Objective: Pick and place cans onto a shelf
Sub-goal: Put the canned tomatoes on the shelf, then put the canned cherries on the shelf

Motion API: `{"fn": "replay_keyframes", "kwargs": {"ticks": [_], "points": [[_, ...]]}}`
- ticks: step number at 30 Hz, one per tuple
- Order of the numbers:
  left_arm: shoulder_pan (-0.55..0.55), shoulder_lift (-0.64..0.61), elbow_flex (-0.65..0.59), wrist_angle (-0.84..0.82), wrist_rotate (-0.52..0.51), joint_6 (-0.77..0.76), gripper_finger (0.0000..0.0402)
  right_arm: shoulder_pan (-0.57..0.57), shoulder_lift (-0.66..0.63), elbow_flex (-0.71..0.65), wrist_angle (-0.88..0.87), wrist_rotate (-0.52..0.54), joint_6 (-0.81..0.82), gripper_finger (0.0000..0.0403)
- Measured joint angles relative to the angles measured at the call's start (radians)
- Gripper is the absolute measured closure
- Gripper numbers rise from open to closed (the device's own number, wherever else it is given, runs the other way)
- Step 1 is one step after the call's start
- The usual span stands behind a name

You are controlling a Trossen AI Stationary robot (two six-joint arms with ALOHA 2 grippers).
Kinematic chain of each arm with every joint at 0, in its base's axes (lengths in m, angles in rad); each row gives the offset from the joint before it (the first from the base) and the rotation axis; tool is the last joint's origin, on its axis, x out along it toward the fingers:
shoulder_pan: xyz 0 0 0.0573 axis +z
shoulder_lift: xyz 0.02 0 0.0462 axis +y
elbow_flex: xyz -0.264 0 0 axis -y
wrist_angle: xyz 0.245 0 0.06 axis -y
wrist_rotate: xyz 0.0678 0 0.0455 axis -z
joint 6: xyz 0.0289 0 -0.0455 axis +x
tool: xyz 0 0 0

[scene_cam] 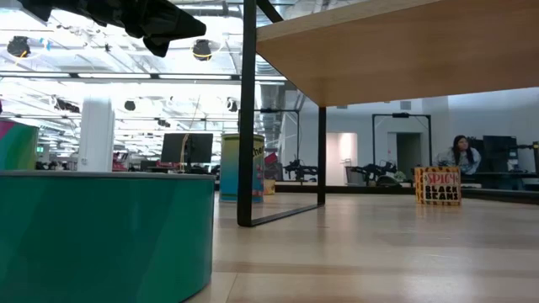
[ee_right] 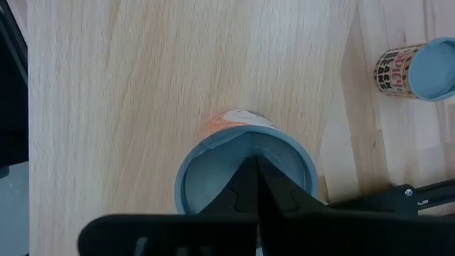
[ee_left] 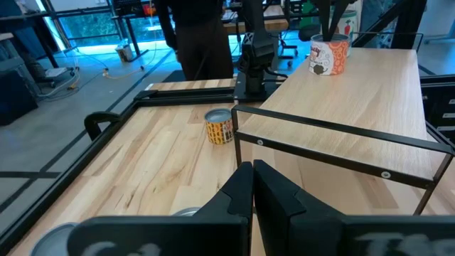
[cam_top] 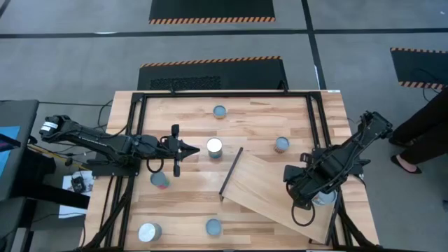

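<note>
On the shelf (cam_top: 269, 185), near its right end, stood a can (ee_right: 245, 167) with a bluish top and orange label, directly under the right gripper (ee_right: 257, 186). The fingers were pressed together over the can's top, holding nothing. My read: either that can had just been set down, or a pick was being lined up; can't say which. If it's a pick, the fingers need to open first and drop around the can's sides.

Left gripper (ee_left: 252, 188) hovered over the table left of centre, fingers closed and empty, pointing at the white-topped can (cam_top: 214, 146). It'd also need to open before any grab.

Other cans sat loose on the table (cam_top: 189, 210): one near the far edge (cam_top: 220, 111), one right of centre (cam_top: 281, 144), one below the left gripper (cam_top: 159, 180), two along the near edge (cam_top: 149, 232) (cam_top: 213, 227).

The shelf was a pale wood board on a thin black frame, set at an angle on the striped wood tabletop. Beyond it: grey floor with hazard-striped mats (cam_top: 212, 10), an open lab with desks and monitors, and a person (scene_cam: 459, 154) seated far back.
</note>
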Motion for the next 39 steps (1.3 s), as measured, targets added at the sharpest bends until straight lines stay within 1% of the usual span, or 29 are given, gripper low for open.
{"fn": "replay_keyframes", "kwargs": {"ticks": [4, 10, 13, 20, 24, 27, 30, 33, 36, 39], "points": [[0.000, 0.000, 0.000, 0.000, 0.000, 0.000, 0.0400, 0.000, 0.000, 0.000, 0.000, 0.000, -0.001, 0.0387], [0.000, 0.000, 0.000, 0.000, 0.000, 0.000, 0.0400, 0.005, 0.000, 0.000, 0.000, 0.001, -0.004, 0.0393], [0.000, 0.000, 0.000, 0.000, 0.000, 0.000, 0.0400, 0.005, -0.004, 0.002, -0.002, 0.002, -0.012, 0.0387], [0.000, 0.000, 0.000, 0.000, 0.000, 0.000, 0.0400, 0.005, -0.005, 0.057, -0.005, 0.010, -0.026, 0.0377], [0.000, 0.000, 0.000, 0.000, 0.000, 0.000, 0.0400, 0.005, -0.006, 0.086, -0.006, 0.042, -0.069, 0.0386], [0.000, 0.000, 0.000, 0.001, 0.000, 0.000, 0.0400, 0.005, -0.006, 0.109, 0.013, 0.097, -0.144, 0.0396], [0.000, 0.000, 0.000, 0.001, 0.000, 0.000, 0.0400, 0.005, -0.020, 0.108, 0.093, 0.210, -0.267, 0.0397], [0.000, 0.000, 0.000, 0.002, 0.000, 0.000, 0.0400, -0.005, -0.069, 0.076, 0.253, 0.271, -0.420, 0.0398], [0.000, 0.000, 0.000, 0.002, 0.002, 0.011, 0.0400, -0.040, -0.126, 0.008, 0.442, 0.286, -0.586, 0.0399], [0.000, 0.000, 0.000, 0.005, 0.020, 0.019, 0.0400, -0.102, -0.206, -0.093, 0.627, 0.286, -0.737, 0.0399]]}}
